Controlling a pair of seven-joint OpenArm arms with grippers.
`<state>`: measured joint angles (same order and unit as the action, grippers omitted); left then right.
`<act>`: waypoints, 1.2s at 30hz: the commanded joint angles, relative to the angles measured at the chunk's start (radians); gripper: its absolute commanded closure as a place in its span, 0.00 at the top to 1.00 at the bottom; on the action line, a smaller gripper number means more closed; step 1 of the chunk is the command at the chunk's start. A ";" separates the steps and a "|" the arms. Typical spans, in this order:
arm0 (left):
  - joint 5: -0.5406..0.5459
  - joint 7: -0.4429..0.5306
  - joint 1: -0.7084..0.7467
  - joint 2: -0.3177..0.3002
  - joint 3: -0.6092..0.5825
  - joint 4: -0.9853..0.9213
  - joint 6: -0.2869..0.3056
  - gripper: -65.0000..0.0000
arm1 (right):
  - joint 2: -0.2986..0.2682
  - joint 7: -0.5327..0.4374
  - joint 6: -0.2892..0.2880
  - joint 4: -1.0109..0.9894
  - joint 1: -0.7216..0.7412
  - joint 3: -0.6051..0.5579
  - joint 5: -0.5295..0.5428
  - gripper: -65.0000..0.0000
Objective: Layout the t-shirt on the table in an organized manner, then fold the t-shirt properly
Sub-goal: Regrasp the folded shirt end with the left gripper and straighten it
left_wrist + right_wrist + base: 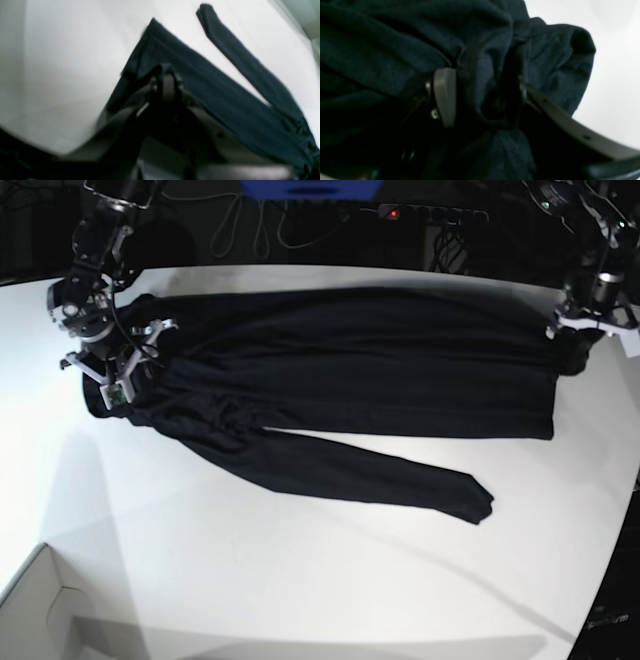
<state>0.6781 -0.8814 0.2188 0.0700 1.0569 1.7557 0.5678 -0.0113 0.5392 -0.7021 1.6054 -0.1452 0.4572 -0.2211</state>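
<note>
1. Where the white table (300, 580) is seen from the base view, the black t-shirt (360, 370) is stretched across its far half between the two arms, with a long narrow strip trailing toward the near side.
2. The left gripper (166, 71) is closed tight on a raised edge of the t-shirt (the fabric peaks right at its fingertips in the left wrist view); in the base view it stands at the right end of the cloth.
3. The right gripper (482, 97) is held with its jaws well apart, and a thick bunch of t-shirt is gathered between its fingers (444, 96).
4. A white box (40, 610) is set at the near left corner of the table.
</note>
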 commanded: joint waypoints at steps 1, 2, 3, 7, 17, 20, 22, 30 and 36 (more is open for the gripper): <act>0.021 0.026 -0.011 -0.011 0.003 0.013 0.002 0.00 | -0.008 0.002 0.004 0.011 0.005 0.001 -0.002 0.47; 0.021 0.026 -0.022 -0.012 0.003 0.005 0.002 0.00 | -0.008 0.002 0.004 0.011 0.005 0.001 -0.002 0.47; 0.021 0.026 -0.032 -0.012 0.003 -0.006 0.001 0.00 | -0.006 0.002 0.004 0.011 0.005 -0.001 -0.002 0.47; 0.019 0.026 -0.078 -0.039 0.026 -0.064 0.001 0.00 | -0.006 0.002 0.004 0.011 0.005 -0.001 -0.002 0.47; 0.019 0.026 -0.140 -0.123 0.050 -0.299 0.001 0.00 | -0.006 0.002 0.004 0.011 0.011 -0.001 -0.002 0.47; 0.019 0.031 -0.144 -0.129 0.049 -0.342 0.001 0.01 | -0.006 0.002 0.004 0.011 0.011 -0.001 -0.002 0.47; 0.013 0.028 -0.161 -0.129 0.049 -0.360 0.001 0.01 | -0.006 0.002 0.004 0.011 0.011 -0.001 -0.002 0.47; -0.143 0.024 -0.221 -0.118 0.047 -0.382 0.002 0.07 | -0.009 0.000 0.004 0.016 0.012 -0.001 -0.002 0.47; -0.145 0.024 -0.206 -0.117 0.050 -0.379 0.005 0.48 | -0.009 0.000 0.004 0.017 0.014 0.004 -0.002 0.48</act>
<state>0.5121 -0.8738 0.0139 -0.0334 1.1046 1.3594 0.5652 -0.0113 0.5419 -0.7021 1.6054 -0.1417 0.4576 -0.2211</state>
